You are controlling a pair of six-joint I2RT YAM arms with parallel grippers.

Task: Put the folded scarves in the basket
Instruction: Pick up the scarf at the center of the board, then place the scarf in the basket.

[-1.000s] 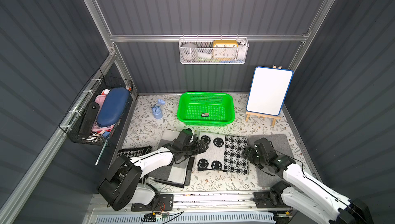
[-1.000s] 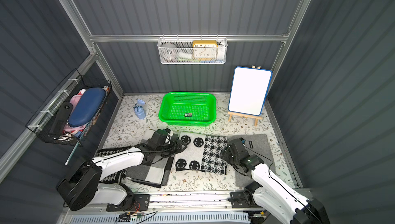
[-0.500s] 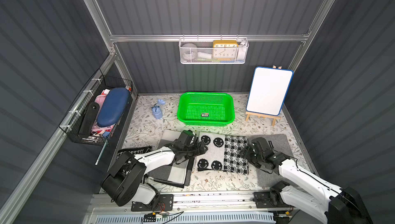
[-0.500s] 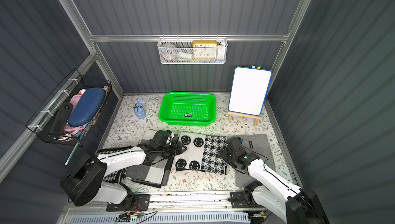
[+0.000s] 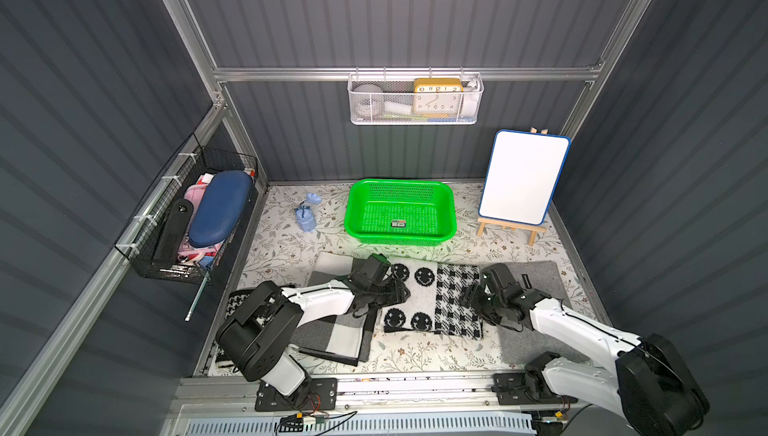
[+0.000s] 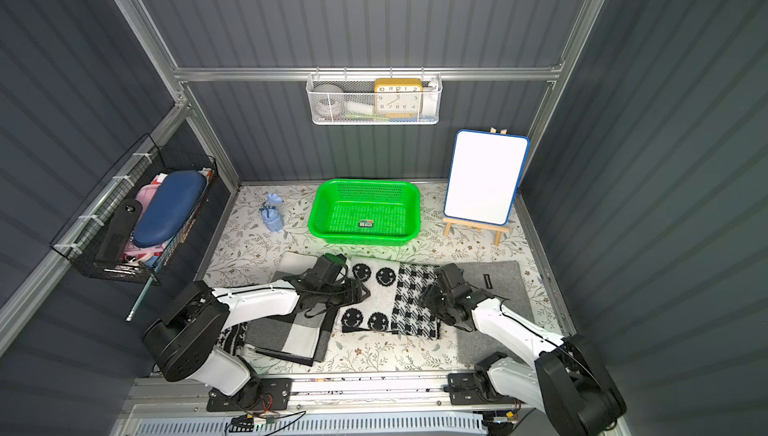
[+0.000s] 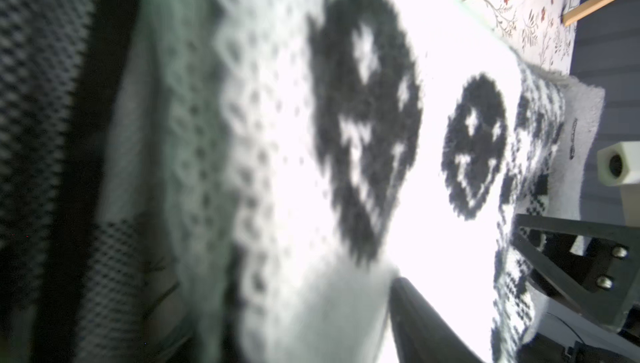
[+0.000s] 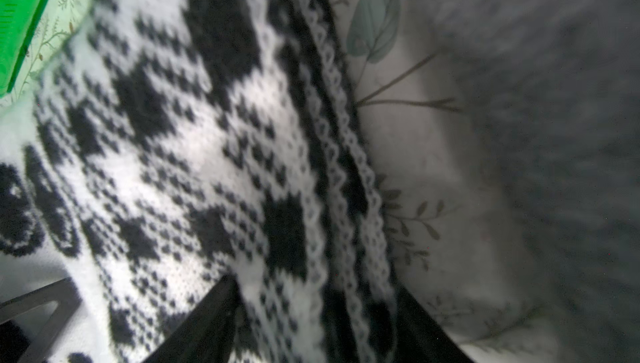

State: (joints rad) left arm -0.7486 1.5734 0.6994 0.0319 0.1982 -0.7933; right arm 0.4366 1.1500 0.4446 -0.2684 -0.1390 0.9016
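The folded scarf (image 5: 432,301), black and white knit with smiley faces and a houndstooth part, lies flat in front of the bright green basket (image 5: 399,211), which holds only a small label. My left gripper (image 5: 397,294) is low at the scarf's left edge. In the left wrist view one finger (image 7: 415,309) rests on top of the knit and the other is hidden. My right gripper (image 5: 469,301) is at the scarf's right edge. In the right wrist view the layered edge fills the gap of the right gripper (image 8: 318,295), and both fingers (image 8: 214,309) press against it.
A grey checked cloth (image 5: 332,330) lies under my left arm and a grey felt mat (image 5: 536,280) under my right. A whiteboard on an easel (image 5: 521,178) stands back right, a small blue object (image 5: 306,215) left of the basket. Wire baskets hang on the back wall (image 5: 415,97) and left wall (image 5: 195,221).
Both grippers have slid inward onto the scarf's two edges and their jaws have narrowed. The scarf still lies flat in the same place.
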